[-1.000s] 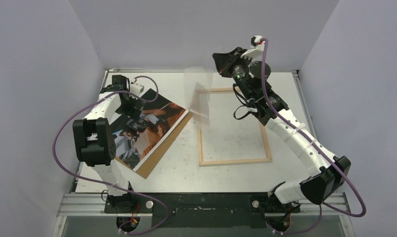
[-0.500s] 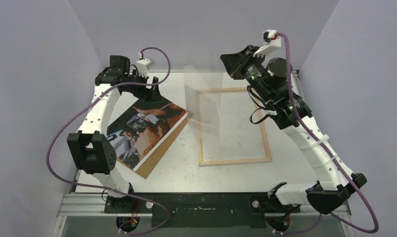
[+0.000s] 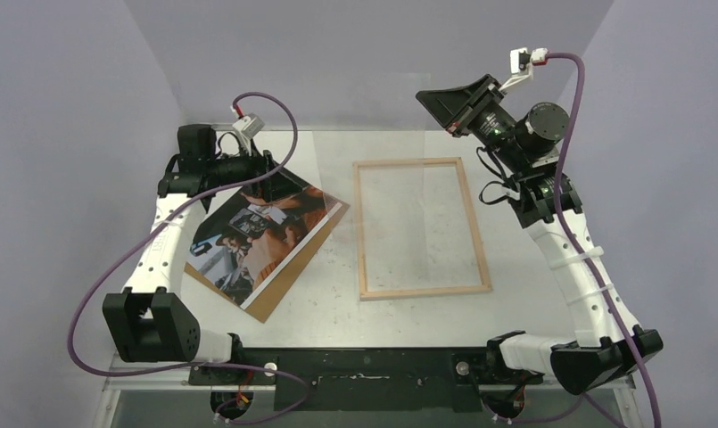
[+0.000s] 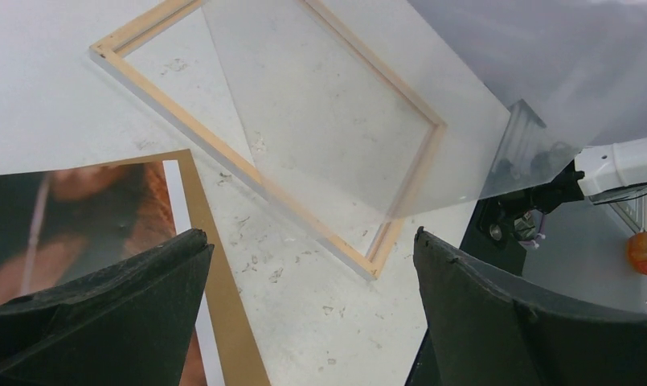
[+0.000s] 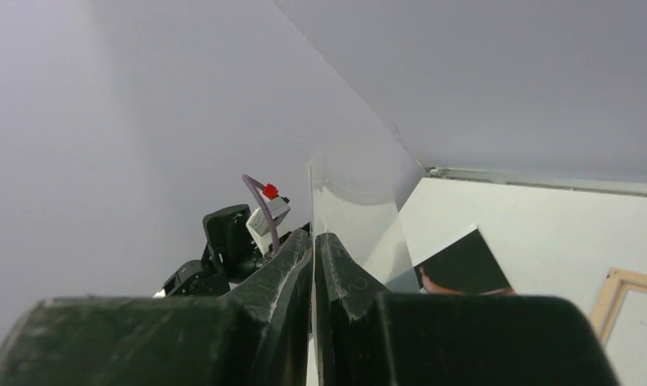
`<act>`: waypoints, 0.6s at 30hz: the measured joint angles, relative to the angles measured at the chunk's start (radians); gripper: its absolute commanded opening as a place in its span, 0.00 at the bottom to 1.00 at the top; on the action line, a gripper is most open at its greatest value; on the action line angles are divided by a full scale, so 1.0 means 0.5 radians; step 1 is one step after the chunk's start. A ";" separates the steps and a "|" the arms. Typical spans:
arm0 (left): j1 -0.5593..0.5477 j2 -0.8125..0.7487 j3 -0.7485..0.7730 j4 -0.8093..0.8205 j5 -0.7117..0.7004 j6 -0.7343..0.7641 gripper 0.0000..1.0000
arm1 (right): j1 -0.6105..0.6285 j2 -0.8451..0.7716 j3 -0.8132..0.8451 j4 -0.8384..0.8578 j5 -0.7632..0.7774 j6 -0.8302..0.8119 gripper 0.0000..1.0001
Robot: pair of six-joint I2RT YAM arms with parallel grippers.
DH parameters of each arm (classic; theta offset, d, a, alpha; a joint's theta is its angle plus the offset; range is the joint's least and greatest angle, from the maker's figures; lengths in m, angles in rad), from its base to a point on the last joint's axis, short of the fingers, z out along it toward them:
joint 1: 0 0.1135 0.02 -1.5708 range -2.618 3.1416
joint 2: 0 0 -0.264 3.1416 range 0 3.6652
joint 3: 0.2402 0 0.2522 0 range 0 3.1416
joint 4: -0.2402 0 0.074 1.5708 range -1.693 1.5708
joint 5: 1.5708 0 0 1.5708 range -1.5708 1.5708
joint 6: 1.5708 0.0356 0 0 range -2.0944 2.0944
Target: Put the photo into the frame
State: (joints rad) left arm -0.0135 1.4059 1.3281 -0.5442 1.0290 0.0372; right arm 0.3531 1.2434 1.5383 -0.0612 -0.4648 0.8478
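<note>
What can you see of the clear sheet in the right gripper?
The clear sheet is a thin, stiff-looking, transparent rectangular pane, faintly glossy and almost invisible from above. The right gripper is shut on one edge, holding it tilted above the frame, whose wooden slats show through it. The right wrist view sees it edge-on. Whether its lower edge touches the table is unclear.

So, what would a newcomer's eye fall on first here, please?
High at the far right, the right gripper pinches a clear sheet above the empty wooden frame mid-table. On the left, the dark photo lies on a brown panel, with the open left gripper over its far corner.
</note>
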 measured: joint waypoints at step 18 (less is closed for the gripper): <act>0.007 -0.039 -0.207 0.452 0.042 -0.307 0.97 | -0.182 0.067 -0.242 0.739 -0.539 0.777 0.05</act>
State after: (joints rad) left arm -0.0101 1.3865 1.2247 -0.3180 1.0500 -0.1165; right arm 0.2623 1.2770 1.4174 0.3084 -0.7345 1.2366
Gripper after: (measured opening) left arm 0.965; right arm 0.061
